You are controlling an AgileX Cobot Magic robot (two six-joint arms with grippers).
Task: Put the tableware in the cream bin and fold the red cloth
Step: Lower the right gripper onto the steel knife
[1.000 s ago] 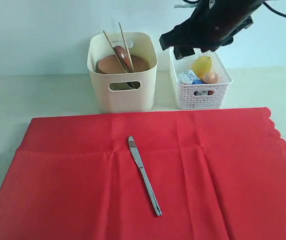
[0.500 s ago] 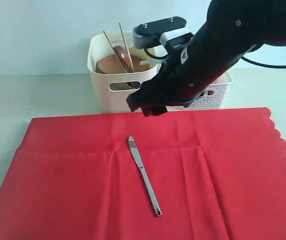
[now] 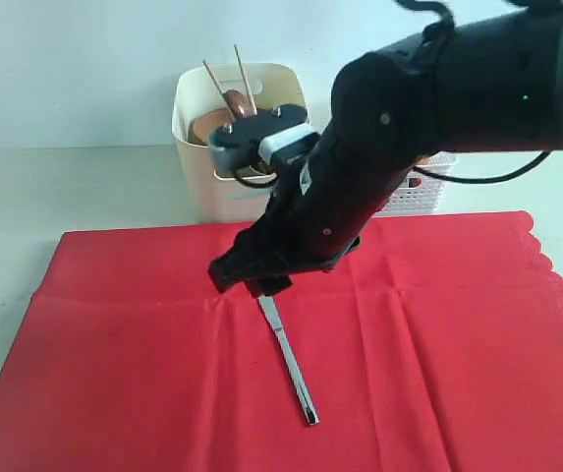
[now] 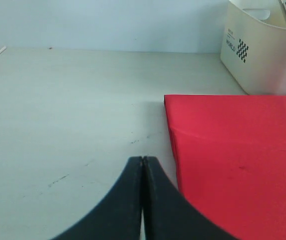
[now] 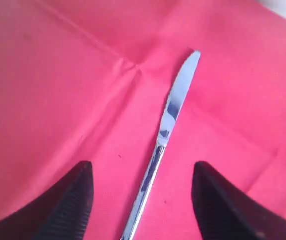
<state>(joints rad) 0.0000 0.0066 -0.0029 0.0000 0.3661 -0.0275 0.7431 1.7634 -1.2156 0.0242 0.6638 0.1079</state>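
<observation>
The right claw [image 5: 143, 167] hangs with its two black, ribbed fingers [image 5: 78, 200] spread wide, holding nothing. It is still well above the blade end of the knife [image 5: 172, 110], with one finger on each side of it. The tips do not touch the fabric.

The knife is a slim piece of shiny steel with a rounded blade tip and a narrow, straight handle. In the exterior view it lies flat on the cloth [image 3: 438, 354], its blade towards 11 o'clock under the arm and its handle end towards 5 o'clock.

The cloth is bright red and matt, spread flat with faint crease lines and a scalloped edge at 3 o'clock. It covers most of the pale table [image 3: 65, 187].

At 12 o'clock from the claw stands the cream bin [image 3: 197, 147], smooth plastic with rounded corners. Two wooden chopsticks [image 3: 245, 74] stick up out of it beside a brown plate [image 3: 207, 126]. The bulky black arm hides part of the bin's front and most of the white lattice basket [image 3: 409, 197] at 2 o'clock.

The left claw [image 4: 143, 162] is closed tight on nothing, above bare table just off the cloth's corner.
</observation>
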